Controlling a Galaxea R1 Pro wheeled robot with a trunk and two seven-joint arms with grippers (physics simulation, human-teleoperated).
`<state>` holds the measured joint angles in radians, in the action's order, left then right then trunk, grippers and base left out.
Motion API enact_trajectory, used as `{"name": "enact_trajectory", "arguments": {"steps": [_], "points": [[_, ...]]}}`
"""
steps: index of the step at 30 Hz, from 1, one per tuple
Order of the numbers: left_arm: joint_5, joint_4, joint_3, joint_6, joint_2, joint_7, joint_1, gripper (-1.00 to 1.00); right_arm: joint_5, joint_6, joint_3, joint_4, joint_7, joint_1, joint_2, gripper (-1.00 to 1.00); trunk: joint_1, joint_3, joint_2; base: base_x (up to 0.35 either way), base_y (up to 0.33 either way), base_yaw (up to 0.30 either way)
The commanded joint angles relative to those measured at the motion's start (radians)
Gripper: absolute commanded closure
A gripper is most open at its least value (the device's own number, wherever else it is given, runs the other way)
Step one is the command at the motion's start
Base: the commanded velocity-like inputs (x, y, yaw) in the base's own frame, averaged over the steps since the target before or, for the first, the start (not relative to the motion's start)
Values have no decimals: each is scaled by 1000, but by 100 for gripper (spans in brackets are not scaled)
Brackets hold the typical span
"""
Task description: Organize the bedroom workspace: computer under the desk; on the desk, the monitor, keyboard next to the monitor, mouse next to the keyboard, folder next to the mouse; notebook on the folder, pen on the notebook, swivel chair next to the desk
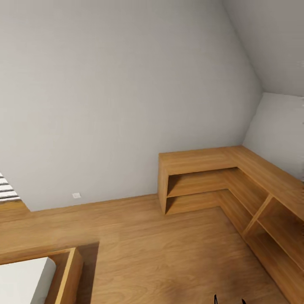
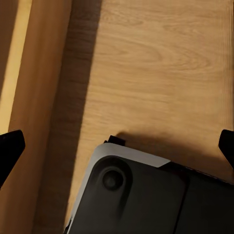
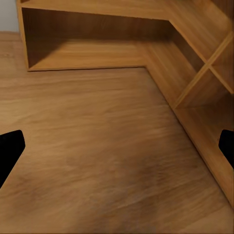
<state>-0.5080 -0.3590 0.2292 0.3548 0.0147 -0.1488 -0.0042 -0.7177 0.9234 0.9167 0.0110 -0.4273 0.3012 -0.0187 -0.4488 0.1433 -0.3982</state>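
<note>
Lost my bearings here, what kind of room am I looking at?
Probably a bedroom corner: a low L-shaped wooden shelf unit runs along plain grey walls, on a wood plank floor, and what looks like a bed frame with a white mattress sits nearby.

The head camera looks down from high at a room corner, with the L-shaped wooden shelf (image 1: 236, 181) at the right of the frame. The right wrist camera looks low over the floor (image 3: 97, 146) at this same shelf (image 3: 146, 44). The left wrist camera faces straight down, close to the floor (image 2: 161, 73).
</note>
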Motion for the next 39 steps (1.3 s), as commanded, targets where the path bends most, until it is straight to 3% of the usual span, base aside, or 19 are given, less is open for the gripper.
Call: {"name": "enact_trajectory", "arguments": {"steps": [1,22,31,39], "points": [[-4,-1,9,3,1,-8,0,-100,1,0,8,1,-9,1,0,-100,-1,1,-2,328,0,-243],[-13,0,0,-39,-1,-7,0,-100,1,0,7,1,-8,1,-1,-100,-1,-12,-2,328,1,-243],[-12,-7,-1,-39,0,-6,0,-100,1,0,7,1,-8,1,-1,-100,-1,-18,-2,290,138,-243],[-12,-33,-1,-17,2,-6,0,-100,1,0,7,1,-8,1,-2,-100,-1,-23,-2,56,160,-243]]}}
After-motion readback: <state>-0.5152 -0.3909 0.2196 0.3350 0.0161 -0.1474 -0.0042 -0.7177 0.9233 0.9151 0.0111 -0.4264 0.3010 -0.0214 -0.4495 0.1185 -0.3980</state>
